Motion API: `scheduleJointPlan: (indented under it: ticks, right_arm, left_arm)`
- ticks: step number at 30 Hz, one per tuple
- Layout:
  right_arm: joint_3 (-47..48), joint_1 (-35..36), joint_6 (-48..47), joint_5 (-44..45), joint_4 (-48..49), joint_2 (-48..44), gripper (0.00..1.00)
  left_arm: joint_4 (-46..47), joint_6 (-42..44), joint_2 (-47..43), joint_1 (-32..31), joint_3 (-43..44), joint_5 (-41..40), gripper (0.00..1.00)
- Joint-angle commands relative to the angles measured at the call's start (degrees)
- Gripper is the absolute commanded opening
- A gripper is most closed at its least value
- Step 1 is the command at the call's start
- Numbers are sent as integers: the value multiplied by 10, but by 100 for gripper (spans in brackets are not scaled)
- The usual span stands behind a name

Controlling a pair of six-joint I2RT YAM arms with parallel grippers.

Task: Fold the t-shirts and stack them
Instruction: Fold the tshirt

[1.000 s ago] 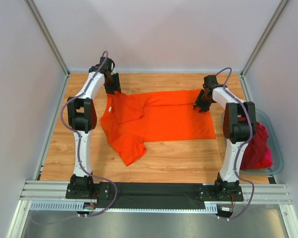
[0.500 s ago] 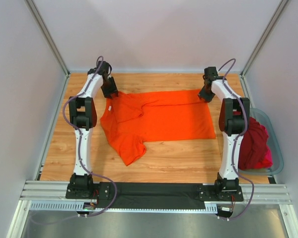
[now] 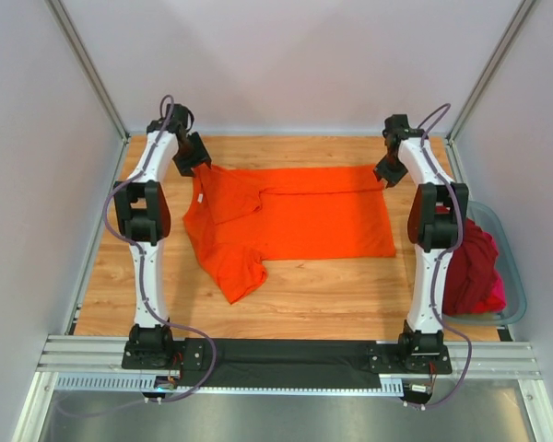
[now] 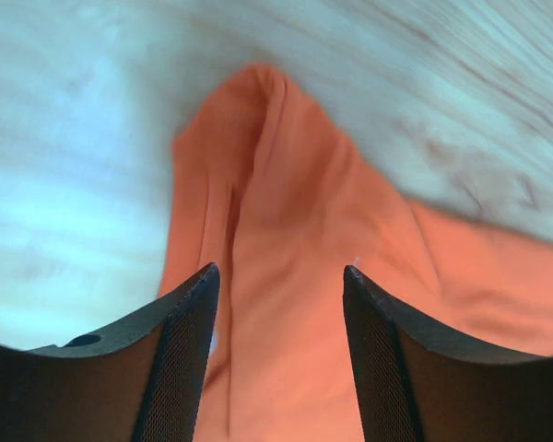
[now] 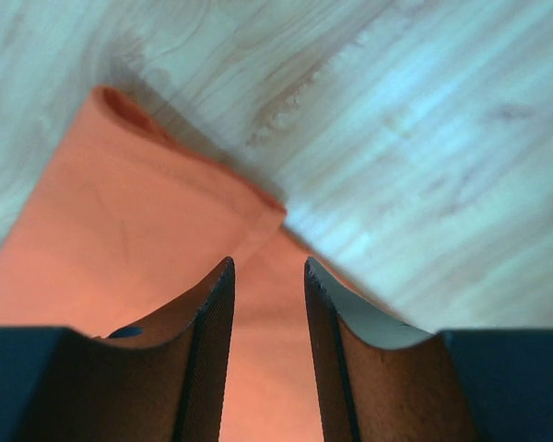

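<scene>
Red tees (image 3: 479, 267) half behind right arm (image 3: 433, 221)

A robotics lab test cell. Plain pale panel walls (image 3: 295, 55) in bare aluminium posts (image 3: 88, 64) close off the far, left and right edges of a wood-grain counter (image 3: 332, 295). Along its near edge, a slotted aluminium rail (image 3: 83, 354) and a black plate (image 3: 286, 354) carry two bolted-down white-and-black machines, the left arm (image 3: 146, 267) and the right arm (image 3: 427, 276).
</scene>
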Motion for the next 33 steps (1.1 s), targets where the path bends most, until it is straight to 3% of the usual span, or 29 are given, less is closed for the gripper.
scheduleJointPlan:
  ticks: [1,4,8,9,11,16,23,27,33]
  right_arm:
    - [67,-2,35,3,-154,-80,38]
    - [-19,-2,68,3,-196,-152,39]
    - [-189,-1,70,-53,-149,-255,39]
    - [-211,-1,68,-54,-147,-266,39]
    - [-266,-1,60,-71,-128,-294,39]
    - [-330,0,45,-104,-101,-324,39]
    - [-390,0,29,-125,-72,-367,39]
    - [-411,1,18,-122,-67,-387,39]
    - [-426,1,19,-125,-55,-401,39]
  left_arm:
    - [-41,-6,-158,3,-35,-3,64]
    - [-77,1,-244,-18,-128,-22,63]
    - [-64,-24,-369,-54,-311,31,60]
    - [-59,-32,-420,-61,-386,39,59]
    - [-43,-52,-474,-88,-454,41,58]
    - [-46,-123,-621,-131,-640,81,58]
    - [13,-299,-809,-191,-877,100,57]
    - [109,-376,-806,-223,-948,134,57]
    - [117,-403,-756,-248,-948,86,57]
